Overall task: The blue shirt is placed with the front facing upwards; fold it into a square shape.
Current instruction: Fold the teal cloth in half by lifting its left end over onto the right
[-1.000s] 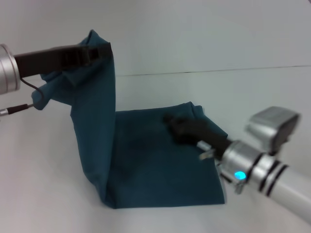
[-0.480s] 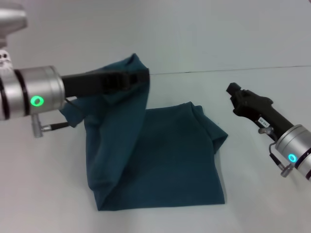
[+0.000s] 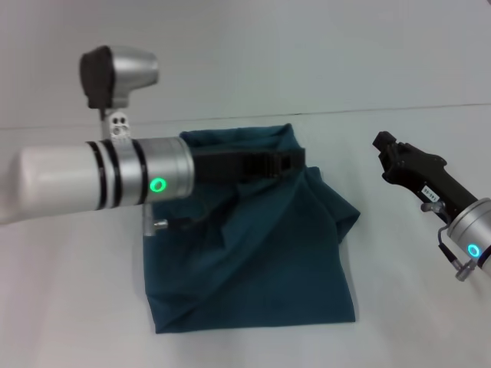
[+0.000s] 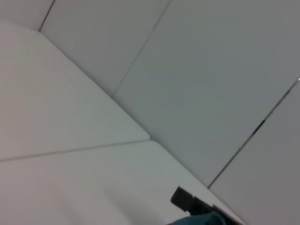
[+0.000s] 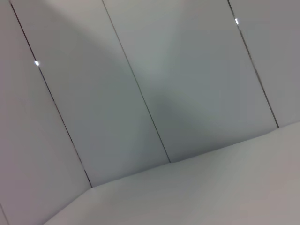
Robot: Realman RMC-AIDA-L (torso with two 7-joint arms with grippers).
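The blue shirt (image 3: 261,253) lies on the white table, folded to a rough rectangle, plain teal side up, no lettering showing. My left gripper (image 3: 290,161) is shut on a fold of the shirt and holds it raised over the shirt's far right part. The held cloth drapes down to the left edge. In the left wrist view a dark fingertip (image 4: 185,199) and a bit of teal cloth (image 4: 201,220) show. My right gripper (image 3: 383,144) hovers to the right of the shirt, apart from it, fingers together and empty.
The white table (image 3: 77,322) meets a pale wall at its back edge (image 3: 399,109). My left forearm (image 3: 92,184) reaches across above the table's left half. The right wrist view shows only wall panels and table.
My left gripper has carried the held shirt fold from the far left to the right, over the folded part. My right gripper left the shirt and drew back to the right.
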